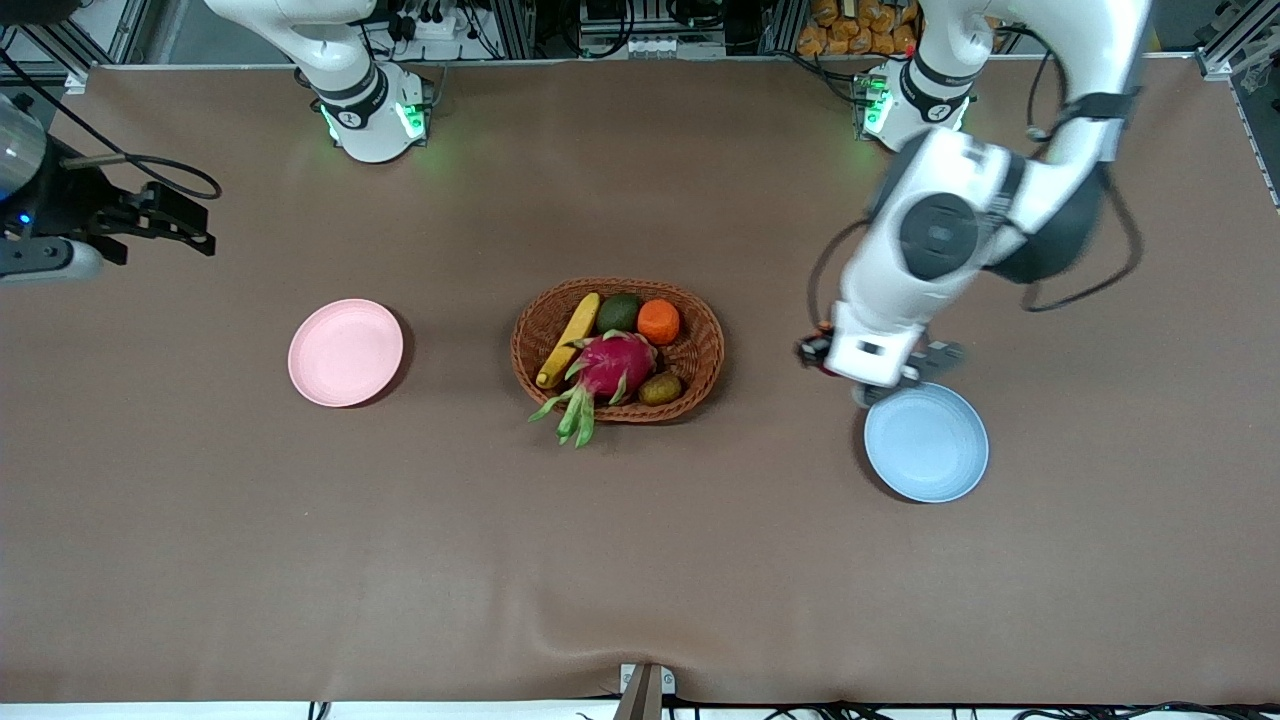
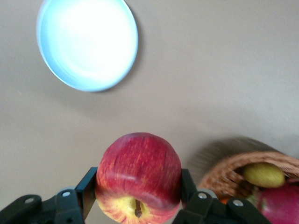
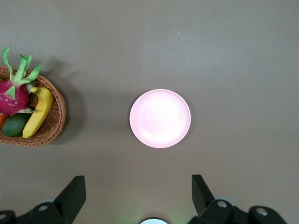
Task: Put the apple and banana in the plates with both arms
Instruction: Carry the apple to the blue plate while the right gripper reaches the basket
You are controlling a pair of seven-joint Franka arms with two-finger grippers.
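The red apple (image 2: 138,176) with yellowish streaks sits between the fingers of my left gripper (image 2: 138,186), which is shut on it. That gripper (image 1: 875,380) hangs above the table at the edge of the light blue plate (image 1: 927,442) (image 2: 87,43), on the basket's side of it. The yellow banana (image 1: 570,338) (image 3: 38,113) lies in the wicker basket (image 1: 703,352). My right gripper (image 1: 190,225) (image 3: 138,186) waits open and holds nothing, high over the right arm's end of the table. The pale pink plate (image 1: 345,352) (image 3: 160,118) has nothing on it.
In the basket with the banana lie a magenta dragon fruit (image 1: 612,365), an orange (image 1: 658,321), a green avocado (image 1: 619,313) and a small brown fruit (image 1: 660,389). The basket stands mid-table between the two plates. Brown cloth covers the table.
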